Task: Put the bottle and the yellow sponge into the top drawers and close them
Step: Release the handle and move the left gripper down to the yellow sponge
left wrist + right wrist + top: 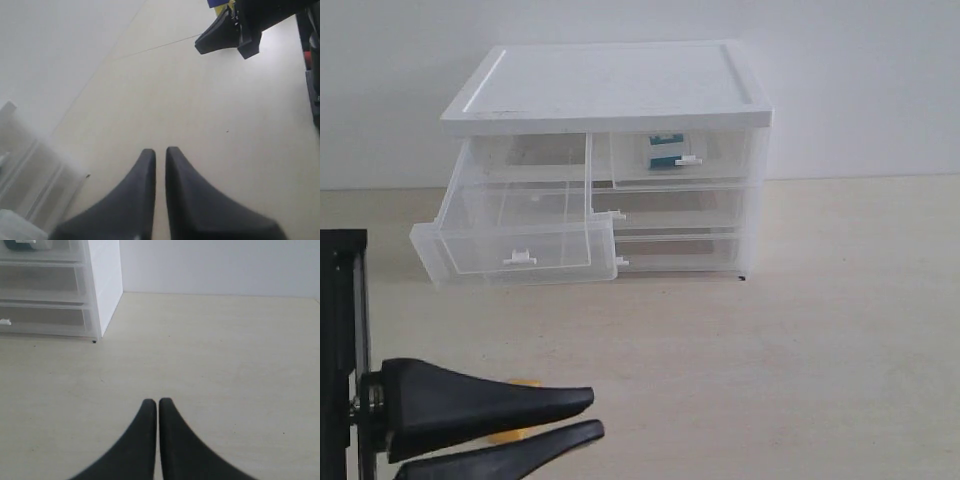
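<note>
Exterior view: white teal-banded plastic bottle (665, 152) is seen inside closed right clear drawer (720, 160); left clear drawer (550, 240) is open, apparently empty; jaws of left gripper (160, 152) are pressed together.

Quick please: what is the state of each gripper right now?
Left gripper: closed, nothing between the jaws.
Right gripper: closed, holding nothing.

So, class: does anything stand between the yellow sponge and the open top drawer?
Nothing visible: bare table lies between the yellow sponge, partly hidden by the left end effector, and the open top drawer.
</note>
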### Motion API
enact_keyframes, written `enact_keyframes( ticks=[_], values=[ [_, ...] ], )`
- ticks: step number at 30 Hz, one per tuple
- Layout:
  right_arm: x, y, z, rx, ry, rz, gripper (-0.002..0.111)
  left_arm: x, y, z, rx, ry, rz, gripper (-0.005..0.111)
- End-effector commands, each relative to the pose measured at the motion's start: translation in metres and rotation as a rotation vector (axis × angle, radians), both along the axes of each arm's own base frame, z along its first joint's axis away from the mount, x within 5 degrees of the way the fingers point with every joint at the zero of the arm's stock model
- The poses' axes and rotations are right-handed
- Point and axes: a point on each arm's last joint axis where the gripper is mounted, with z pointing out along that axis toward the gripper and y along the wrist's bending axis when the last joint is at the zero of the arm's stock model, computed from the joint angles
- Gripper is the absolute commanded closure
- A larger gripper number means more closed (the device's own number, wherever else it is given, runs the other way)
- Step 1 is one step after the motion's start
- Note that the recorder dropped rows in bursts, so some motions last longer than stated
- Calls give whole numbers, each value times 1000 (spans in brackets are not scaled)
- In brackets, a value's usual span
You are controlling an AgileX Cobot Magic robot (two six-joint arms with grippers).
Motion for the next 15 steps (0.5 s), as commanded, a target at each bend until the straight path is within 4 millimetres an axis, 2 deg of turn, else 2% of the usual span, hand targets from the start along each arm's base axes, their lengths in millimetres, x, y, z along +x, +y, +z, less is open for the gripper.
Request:
enact_keyframes(
  ticks=[1, 3, 8, 11, 15],
  values=[
    [0, 0, 1, 1, -14, 3, 108, -8, -2, -4, -13, 42, -75, 103],
    [0, 0, 1, 1, -14, 3, 108, -11, -3, -7, -36, 110, -90, 103],
    [0, 0, 1, 1, -14, 3, 108, -35, -9, -2, -122, 313, -307, 103],
    [0, 0, 1, 1, -14, 3, 108, -40, -9, -1, -132, 343, -355, 103],
    [0, 0, 1, 1, -14, 3, 108, -38, -9, -3, -132, 369, -331, 103]
  ],
)
